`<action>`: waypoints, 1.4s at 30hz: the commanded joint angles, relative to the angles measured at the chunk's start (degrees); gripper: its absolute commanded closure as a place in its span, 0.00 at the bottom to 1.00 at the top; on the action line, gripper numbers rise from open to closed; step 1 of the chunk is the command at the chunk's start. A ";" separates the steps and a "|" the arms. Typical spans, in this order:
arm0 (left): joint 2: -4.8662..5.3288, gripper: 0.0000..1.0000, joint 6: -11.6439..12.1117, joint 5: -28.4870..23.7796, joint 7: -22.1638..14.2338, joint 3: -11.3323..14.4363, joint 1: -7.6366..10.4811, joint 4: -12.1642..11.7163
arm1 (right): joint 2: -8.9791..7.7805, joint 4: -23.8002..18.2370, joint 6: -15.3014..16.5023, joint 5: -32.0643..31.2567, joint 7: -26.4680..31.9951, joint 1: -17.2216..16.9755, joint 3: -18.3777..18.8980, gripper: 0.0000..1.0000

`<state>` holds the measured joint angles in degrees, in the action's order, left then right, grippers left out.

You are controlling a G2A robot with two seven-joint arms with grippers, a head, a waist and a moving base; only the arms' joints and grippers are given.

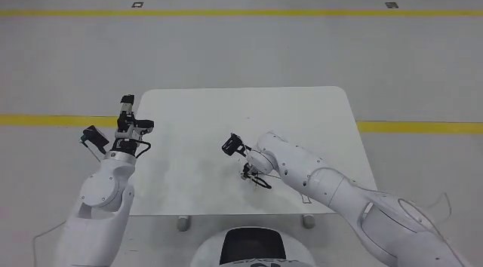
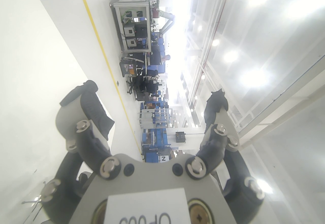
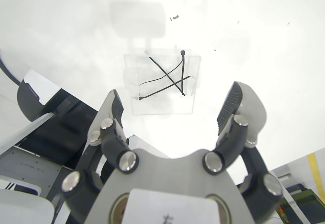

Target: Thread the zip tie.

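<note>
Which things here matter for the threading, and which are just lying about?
For the job: black zip ties, crossed in the clear tray; right gripper, open above them; left gripper, open by the table's left edge.
Lying about: small dark specks on the table near the tray.

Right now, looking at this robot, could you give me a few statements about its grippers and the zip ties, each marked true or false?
1. The right gripper is open and holds nothing. True.
2. The zip ties lie crossed over one another in a clear tray. True.
3. The zip ties are white. False: they are black.
4. The left gripper is clamped on a zip tie. False: it is open and empty.
5. The right gripper is touching the zip ties. False: it hangs above the tray, apart from them.
</note>
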<state>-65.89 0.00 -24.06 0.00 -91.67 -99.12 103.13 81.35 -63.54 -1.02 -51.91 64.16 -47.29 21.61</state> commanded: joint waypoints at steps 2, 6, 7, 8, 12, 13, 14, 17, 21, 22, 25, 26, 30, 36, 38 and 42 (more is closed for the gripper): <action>0.00 0.00 0.00 0.00 0.00 0.00 0.00 0.00 | -0.10 0.12 -0.51 -0.11 -1.43 -0.50 0.46 0.00; 0.00 0.00 0.00 0.00 0.00 0.00 0.00 0.00 | -0.39 -1.03 -1.34 -1.51 -0.68 -1.26 1.24 0.00; 0.00 0.00 0.00 0.00 0.00 0.00 0.00 0.00 | -0.44 -1.40 -1.59 -1.78 -0.28 -1.42 1.41 0.00; 0.00 0.00 0.00 0.00 0.00 0.00 0.00 0.00 | -0.50 -1.77 -1.85 -2.02 0.01 -1.62 1.60 0.00; 0.00 0.00 0.00 0.00 0.00 0.00 0.00 0.00 | -0.86 -3.18 -2.32 -2.61 0.56 -2.71 2.64 0.50; 0.00 0.00 0.00 0.00 0.00 0.00 0.00 0.00 | -0.99 -3.60 -2.42 -2.86 0.69 -3.04 2.98 0.53; 0.00 0.00 0.00 0.00 0.00 0.00 0.00 0.00 | -1.09 -3.90 -2.45 -3.09 0.81 -3.27 3.21 0.54; 0.00 0.00 0.00 0.00 0.00 0.00 0.00 0.00 | -1.38 -4.79 -2.57 -4.02 1.30 -3.96 3.86 0.60; 0.00 0.00 0.00 0.00 0.00 0.00 0.00 0.00 | -1.56 -5.03 -2.46 -5.24 1.64 -4.82 4.33 0.62; 0.00 0.00 0.00 0.00 0.00 0.00 0.00 0.00 | -1.55 -4.94 -2.31 -5.42 1.53 -5.02 4.47 0.63; 0.00 0.00 0.00 0.00 0.00 0.00 0.00 0.00 | -1.42 -4.53 -1.71 -5.70 1.26 -5.35 4.62 0.66; 0.00 0.00 0.00 0.00 0.00 0.00 0.00 0.00 | -1.32 -4.15 -1.40 -5.75 1.05 -5.45 4.64 0.67; 0.00 0.00 0.00 0.00 0.00 0.00 0.00 0.00 | -0.81 -2.69 -0.56 -5.80 0.27 -5.56 4.59 0.69; 0.00 0.00 0.00 0.00 0.00 0.00 0.00 0.00 | 0.15 -0.54 -0.47 -6.75 -0.76 -5.40 4.21 0.71; 0.00 0.00 0.00 0.00 0.00 0.00 0.00 0.00 | 0.44 -0.05 -0.58 -7.06 -0.99 -5.36 4.13 0.72; 0.00 0.00 0.00 0.00 0.00 0.00 0.00 0.00 | 1.03 0.95 -0.73 -7.67 -1.37 -5.32 3.99 0.74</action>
<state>-65.89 0.00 -24.06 0.00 -91.67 -99.12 103.13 82.25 -62.85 -1.74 -59.45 62.88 -52.61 25.62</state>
